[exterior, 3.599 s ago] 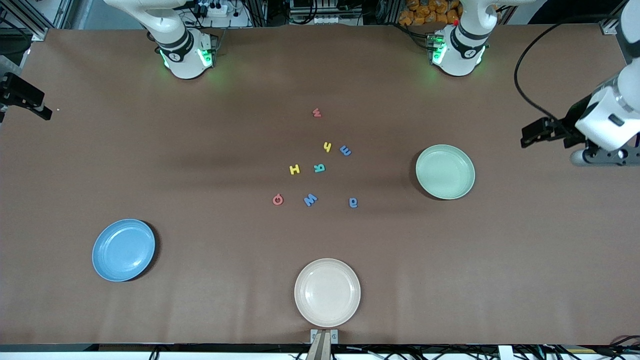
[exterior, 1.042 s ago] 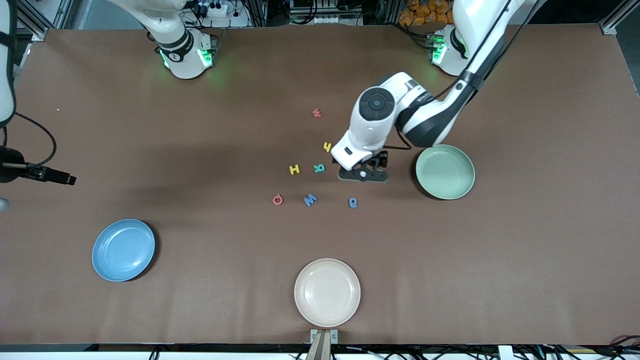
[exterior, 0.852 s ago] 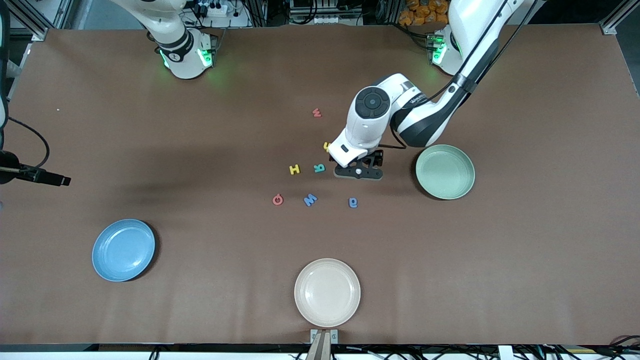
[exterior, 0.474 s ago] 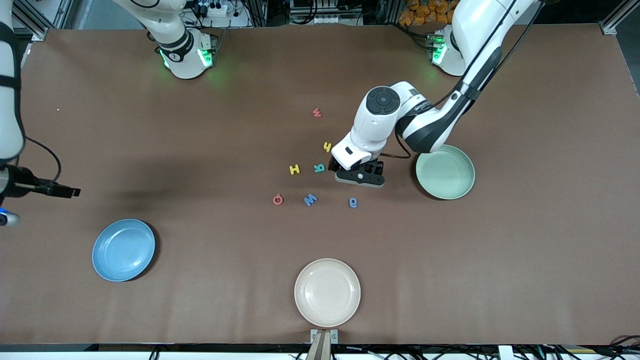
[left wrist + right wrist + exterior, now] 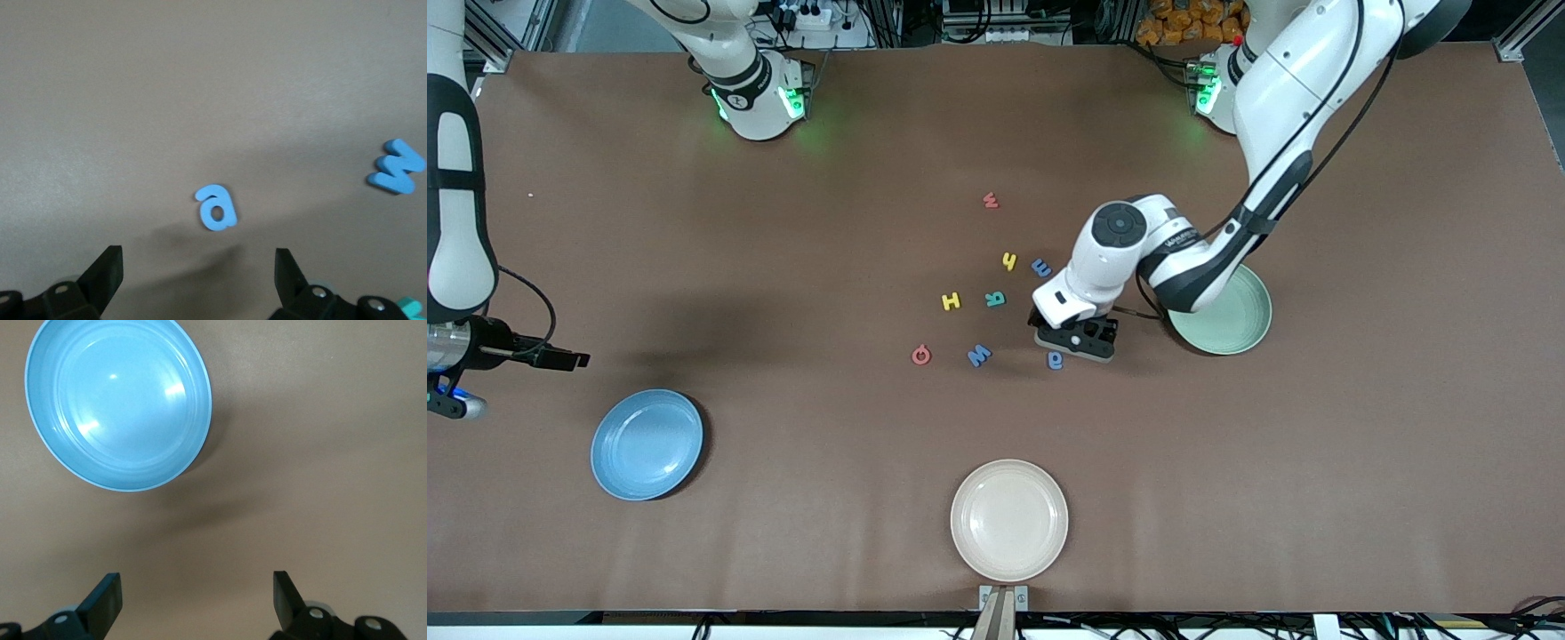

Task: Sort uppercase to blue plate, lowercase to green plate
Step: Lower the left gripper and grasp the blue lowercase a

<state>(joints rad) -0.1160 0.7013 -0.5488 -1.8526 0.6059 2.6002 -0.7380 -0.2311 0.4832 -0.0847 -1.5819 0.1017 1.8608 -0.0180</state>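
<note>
Centre frame of the front view, the letters lie loose on the brown table: red w uppermost, then yellow h and blue m, yellow H and teal R, with red Q, blue M and blue a lowest. Green plate sits centre-right, partly covered by the left arm; blue plate lower left, cream plate bottom centre, all empty. Left gripper hangs over the table just beside the blue a, fingers apart, holding nothing; right gripper hangs at mid-left edge above the blue plate, fingers apart, arm bent downward.
</note>
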